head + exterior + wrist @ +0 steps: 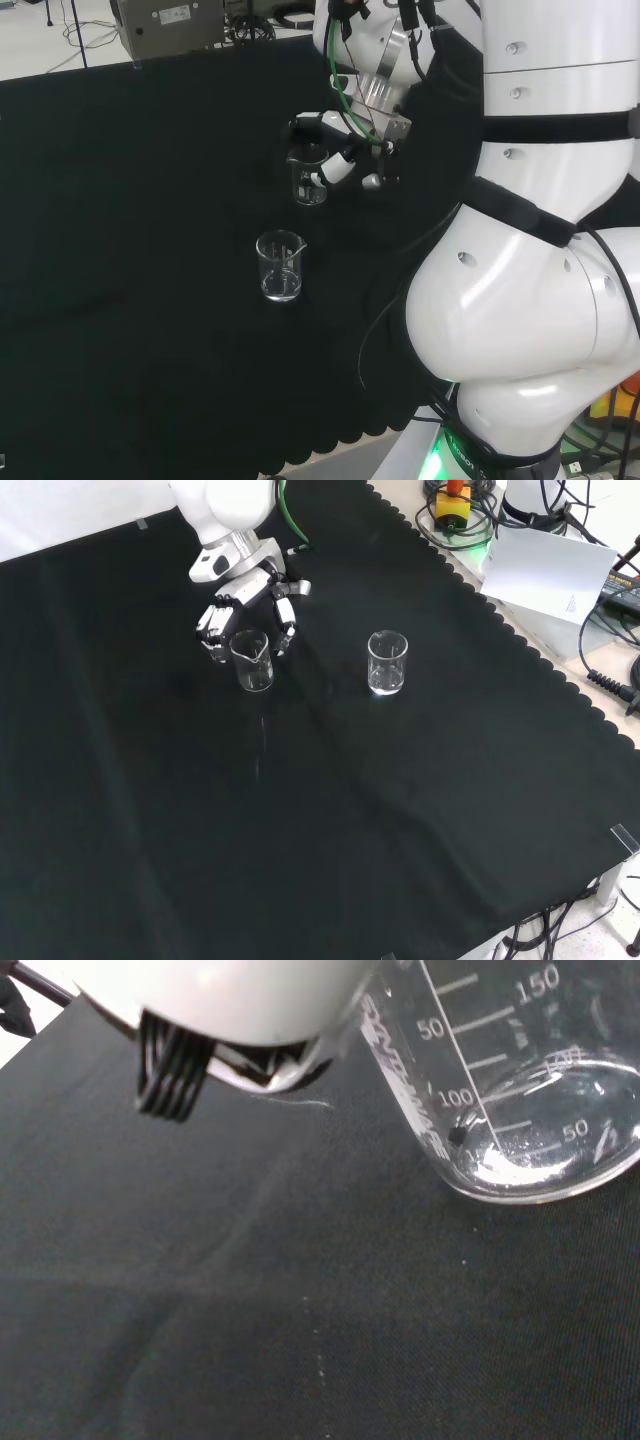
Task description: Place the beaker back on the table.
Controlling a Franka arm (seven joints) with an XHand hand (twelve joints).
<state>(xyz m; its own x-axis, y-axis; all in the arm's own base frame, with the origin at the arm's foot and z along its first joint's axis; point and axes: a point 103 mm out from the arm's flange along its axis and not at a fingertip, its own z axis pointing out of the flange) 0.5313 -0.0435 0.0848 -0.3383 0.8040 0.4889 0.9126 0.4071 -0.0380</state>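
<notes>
Closest to my wrist camera is the clear glass beaker, its white graduation marks running up the wall and its thick rounded base edge catching the light; the base looks to sit on the black cloth, though I cannot tell for certain that it touches. A blurred white part of my hand hangs over it, with a ribbed black strip beneath.

From the front view, my hand comes down from the upper left, black and white fingers curled round the beaker on both sides near its rim. The beaker stands upright, spout toward the right of that view. A second beaker, also clear and upright, stands well apart to its right, with bare cloth between the two.

In the head view my hand reaches around the beaker from the right, and the other beaker stands nearer the camera, just to the left.

There is plenty of open room: the cloth spreads wide and bare below and to the left of both beakers in the front view. Its scalloped edge runs down the right side there, well clear of the glassware. The weave is matte and fine, with soft creases. My arm's glossy white links bulk large at the right of the head view.
</notes>
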